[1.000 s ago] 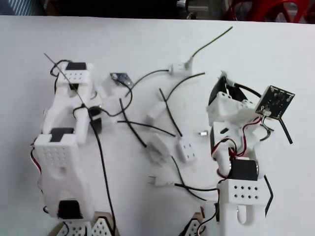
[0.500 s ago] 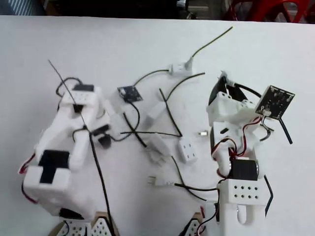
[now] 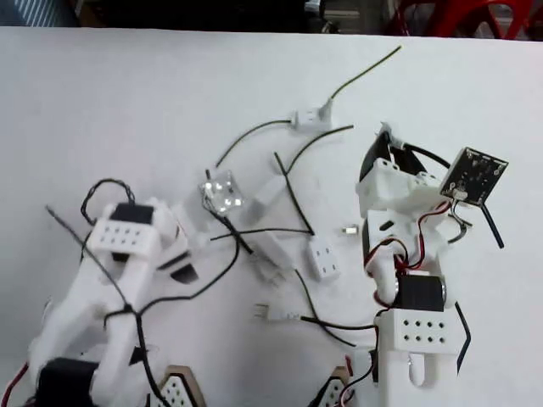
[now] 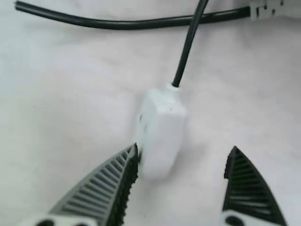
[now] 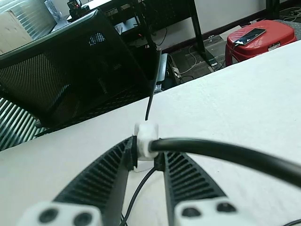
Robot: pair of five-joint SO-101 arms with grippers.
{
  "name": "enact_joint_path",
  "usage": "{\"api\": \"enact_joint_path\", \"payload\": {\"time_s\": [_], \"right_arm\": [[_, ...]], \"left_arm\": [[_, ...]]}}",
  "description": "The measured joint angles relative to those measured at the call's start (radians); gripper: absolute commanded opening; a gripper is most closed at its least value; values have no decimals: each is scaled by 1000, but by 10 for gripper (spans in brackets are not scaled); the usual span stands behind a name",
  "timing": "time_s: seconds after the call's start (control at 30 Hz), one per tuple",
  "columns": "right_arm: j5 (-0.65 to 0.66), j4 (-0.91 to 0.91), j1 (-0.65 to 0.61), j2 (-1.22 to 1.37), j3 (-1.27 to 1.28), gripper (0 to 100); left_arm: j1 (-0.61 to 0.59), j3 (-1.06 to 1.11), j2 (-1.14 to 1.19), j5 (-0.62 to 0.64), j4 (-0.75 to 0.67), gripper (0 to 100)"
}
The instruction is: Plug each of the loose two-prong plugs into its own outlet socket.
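two claws, one white connector each

Counts being taken
Five white cord pieces are being seen loose beside the left gripper, one plug clamped in the right gripper.

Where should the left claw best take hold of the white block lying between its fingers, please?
Grip the white block mid-body, across its two long side faces, approaching from the end opposite the black cable. It lies flat, lengthwise within the open left claw, so those parallel faces suit the fingers and the cable sits clear.
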Motion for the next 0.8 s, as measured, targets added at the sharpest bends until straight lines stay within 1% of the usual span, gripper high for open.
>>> {"api": "enact_joint_path", "payload": {"time_s": [0.33, 0.6, 0.8], "right_arm": [[0, 0, 0, 0, 0, 17], [0, 0, 0, 0, 0, 17], [0, 0, 0, 0, 0, 17]], "left_arm": [[106, 219, -265, 0, 0, 295], [127, 230, -450, 0, 63, 298], [97, 186, -588, 0, 129, 295]]}}
